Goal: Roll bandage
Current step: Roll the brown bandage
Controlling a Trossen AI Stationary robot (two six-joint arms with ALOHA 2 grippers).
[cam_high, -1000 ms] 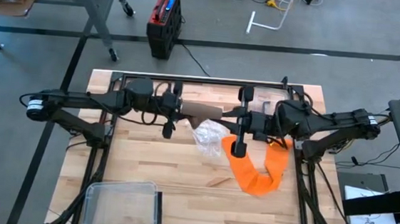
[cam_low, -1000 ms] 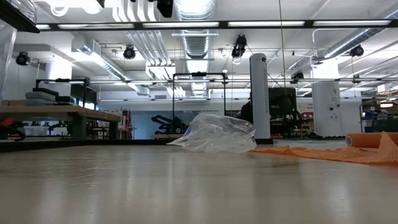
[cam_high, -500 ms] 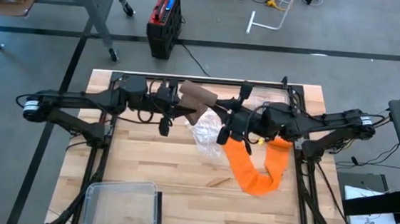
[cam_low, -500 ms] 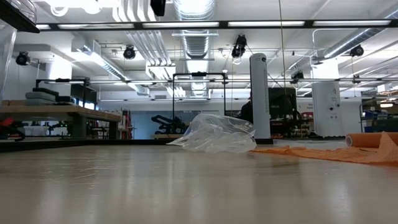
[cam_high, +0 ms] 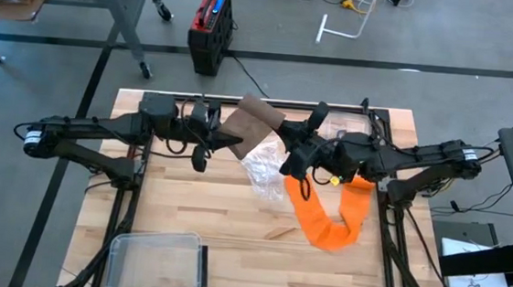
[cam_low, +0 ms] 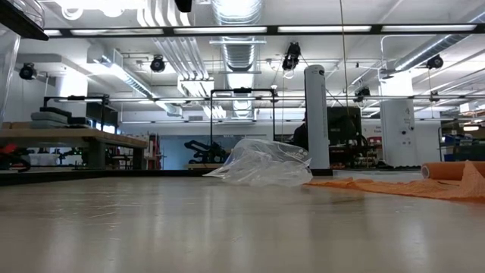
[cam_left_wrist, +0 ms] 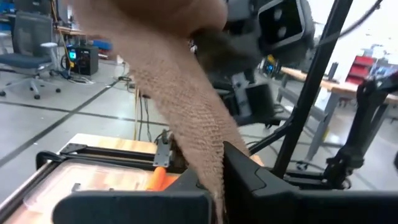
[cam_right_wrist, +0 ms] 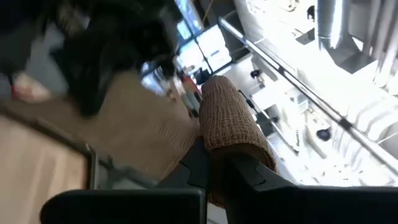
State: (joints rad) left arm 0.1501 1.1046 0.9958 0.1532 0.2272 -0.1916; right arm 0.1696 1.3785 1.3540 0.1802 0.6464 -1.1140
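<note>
A brown bandage (cam_high: 258, 121) hangs above the table's far middle between my two grippers. One end is wound into a roll (cam_right_wrist: 231, 121). A flat strip (cam_left_wrist: 180, 93) runs from the roll to the other end. My left gripper (cam_high: 235, 142) comes from the left and is shut on the strip's end. Coming from the right, my right gripper (cam_high: 285, 153) is shut on the roll. An orange bandage (cam_high: 329, 218) lies bent on the table below the right gripper, with a rolled end (cam_low: 453, 170). My left gripper pinches the free end of the brown strip (cam_left_wrist: 214, 177) between its two fingers, which point level toward the table's right. The strip rises slanting from the fingers, lifted clear of the table. My right gripper pinches the near end of the brown roll (cam_right_wrist: 219, 149) between its two fingers, pointing about level toward the table's left. The roll sticks out past the fingertips, clear of the table, and the strip leaves it sideways toward the other gripper.
A crumpled clear plastic bag (cam_high: 268, 172) lies on the table under the two grippers. A clear lidded container (cam_high: 157, 259) stands at the near left corner. A dark frame rail (cam_high: 260, 102) runs along the table's far edge.
My left gripper has drawn back toward the table's left and risen a little. My right gripper has rolled about its own line and shifted toward the far edge. The brown bandage, a narrow level band a second ago, now shows as a broad sheet tipped up toward the far edge.
</note>
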